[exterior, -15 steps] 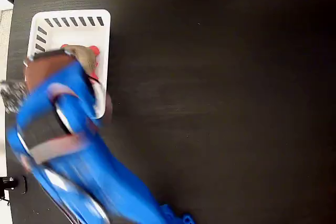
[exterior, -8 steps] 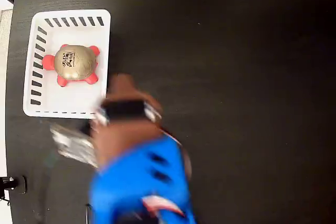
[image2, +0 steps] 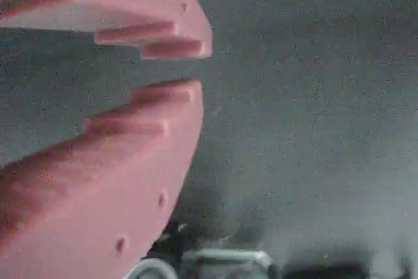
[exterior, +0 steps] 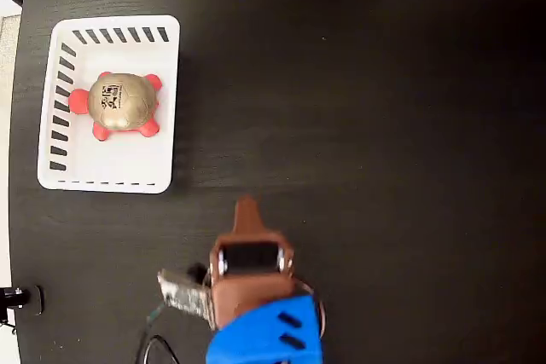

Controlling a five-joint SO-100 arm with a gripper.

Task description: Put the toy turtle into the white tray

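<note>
Up in the top-left of the fixed view I've got the white tray (exterior: 107,178) sitting flat on the black table (exterior: 384,125), slanted slots visible along its top and left walls. Toy turtle (exterior: 121,102) is inside it, in the upper half, shell up, gold-beige with black print readable, red-pink head pointing toward the tray's left wall and feet poking out at the corners of the shell. It sits nearer the slotted left wall than the right one; can't tell if the head touches the wall. Nothing is holding it. My gripper (exterior: 246,207) is well apart from the tray, lower centre of the fixed view, brown tip pointing up the picture, blue arm (exterior: 264,338) body below it running off the bottom edge. A grey metal part sticks out to the left of the wrist and a dark cable (exterior: 158,349) loops on the table near it. From the wrist view, the gripper (image2: 196,66) fingers (image2: 117,161) fill the left side, pinkish and ridged, tips parted by a narrow gap with only table showing between them, so I read the claw as slightly spread and empty. Background there is blurry grey table, some indistinct hardware at the bottom edge.
</note>
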